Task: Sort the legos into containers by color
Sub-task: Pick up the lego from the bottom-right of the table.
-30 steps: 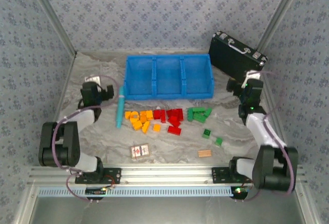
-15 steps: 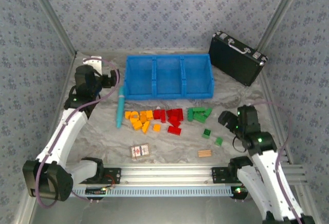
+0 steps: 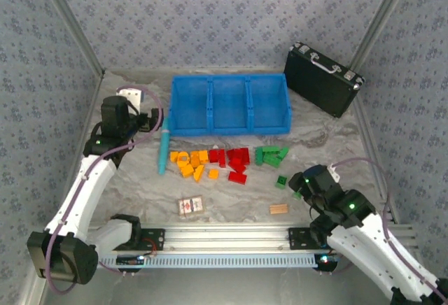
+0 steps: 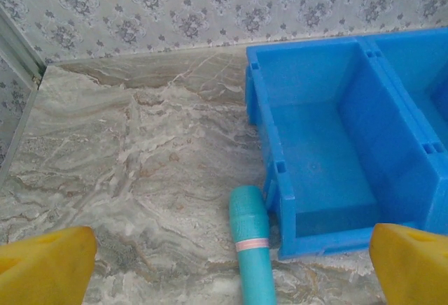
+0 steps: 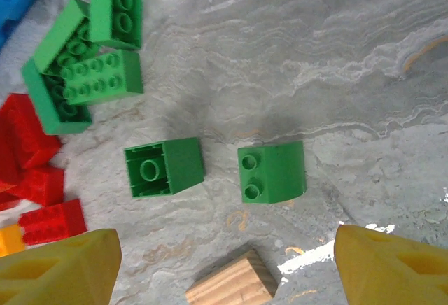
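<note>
While above green legos (image 5: 271, 172) (two), right pincer (image 5: 227, 252)

A grey marbled tabletop (image 3: 140, 179) is walled in by pale blue patterned wallpaper (image 3: 224, 18). At the tabletop's far right corner a black case (image 3: 322, 79) with metal edges and a handle leans tilted. On the tabletop's left half lies a teal cylinder (image 3: 163, 150) with a pale band. Toward the tabletop's near edge sit a small printed box (image 3: 190, 206) and, further right, a tan wooden block (image 3: 278, 209).
</note>
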Motion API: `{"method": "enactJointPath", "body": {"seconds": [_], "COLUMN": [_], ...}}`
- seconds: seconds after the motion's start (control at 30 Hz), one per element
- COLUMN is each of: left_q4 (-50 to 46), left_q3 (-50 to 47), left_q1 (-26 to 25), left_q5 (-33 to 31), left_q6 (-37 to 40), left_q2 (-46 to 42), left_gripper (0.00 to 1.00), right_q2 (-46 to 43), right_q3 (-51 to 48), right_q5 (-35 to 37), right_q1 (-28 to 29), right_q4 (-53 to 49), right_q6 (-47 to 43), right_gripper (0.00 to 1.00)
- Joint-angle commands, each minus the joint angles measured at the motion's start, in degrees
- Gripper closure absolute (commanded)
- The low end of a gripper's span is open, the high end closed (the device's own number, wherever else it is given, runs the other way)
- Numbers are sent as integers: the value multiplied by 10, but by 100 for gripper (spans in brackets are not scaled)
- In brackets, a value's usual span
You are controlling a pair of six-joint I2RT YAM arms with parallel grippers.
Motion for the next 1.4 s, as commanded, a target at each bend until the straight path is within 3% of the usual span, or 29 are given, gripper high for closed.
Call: {"method": "enactJointPath", "body": {"seconds": [0.0,0.3,0.73,1.37], "left_q4": [-1,22,37,44], "left_q3": [-5,-21,-35,-31], "left_q1": [-3,-3,-3,-4], "left_q5": [8,4,1,2], "left_q6": [15,20,23,27], "left_q2": [-12,-7,10,35], "left_gripper": [0,0,0,0], "right_q2": [39,99,142,236], "right_q3": [-30,-41,-41,-34], "right_q5": [48,37,-8,-36], "right_q1": [15,-6,-62,-92], "right_q4": [-52,-11,84,130], "right_q6": [35,-12,-117,-154], "right_gripper": [19,25,26,34]}}
